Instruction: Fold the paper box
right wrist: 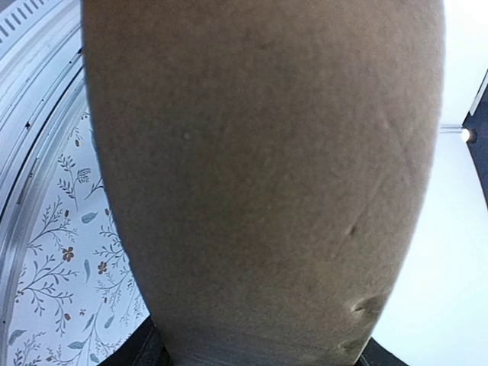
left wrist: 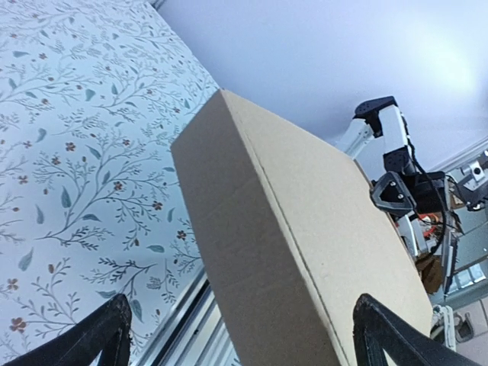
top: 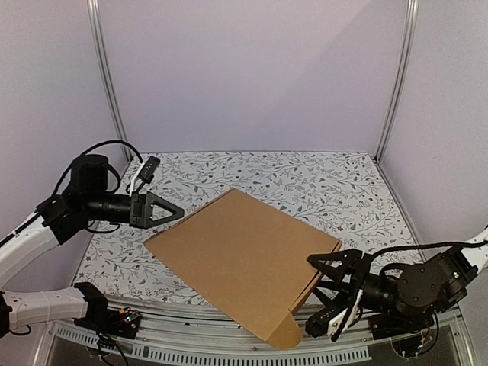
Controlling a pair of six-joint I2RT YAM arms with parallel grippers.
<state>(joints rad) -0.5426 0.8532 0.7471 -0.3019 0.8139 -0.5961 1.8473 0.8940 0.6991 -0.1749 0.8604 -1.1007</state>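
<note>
The paper box [top: 244, 252] is a closed, flat brown cardboard mailer held askew in the air above the flowered table, its near corner sticking out over the front rail. My left gripper [top: 177, 214] is open at the box's left corner. In the left wrist view its dark fingers [left wrist: 107, 335] stand wide apart with the box's edge [left wrist: 305, 229] ahead between them, not touching. My right gripper [top: 311, 296] spans the box's right side wall, one finger above and one below. In the right wrist view, cardboard [right wrist: 259, 168] fills the whole gap of that gripper [right wrist: 255, 354].
The flowered tablecloth [top: 305, 183] runs back to pale walls with metal posts [top: 110, 91] at the corners. An aluminium rail [top: 191, 347] lines the near edge. My right arm [left wrist: 396, 191] shows beyond the box in the left wrist view.
</note>
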